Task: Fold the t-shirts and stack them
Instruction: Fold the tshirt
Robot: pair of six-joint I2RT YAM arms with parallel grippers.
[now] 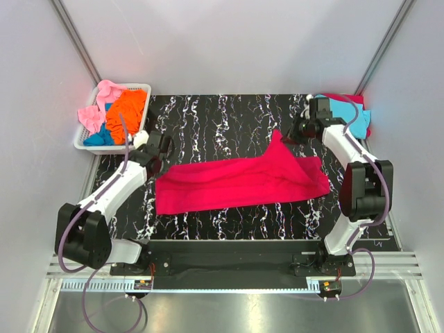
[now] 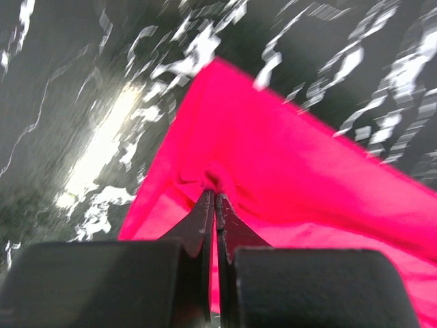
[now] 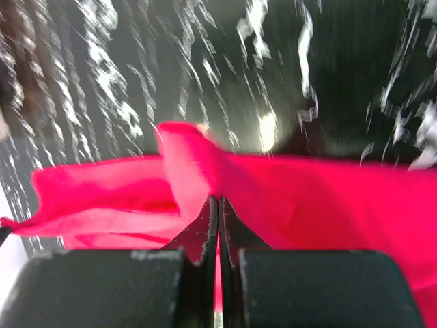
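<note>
Crimson-red t-shirt long flat band, one corner raised.

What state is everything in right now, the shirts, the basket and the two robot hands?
Crimson-red t-shirt, folded into a long band on the table, one corner raised.
Left hand, shut on that shirt's left end.
Right hand, shut on the raised corner.
White basket, holding orange shirt, pink shirt and blue shirt, all crumpled.
Cyan t-shirt, lying at the table's far right corner.
</note>
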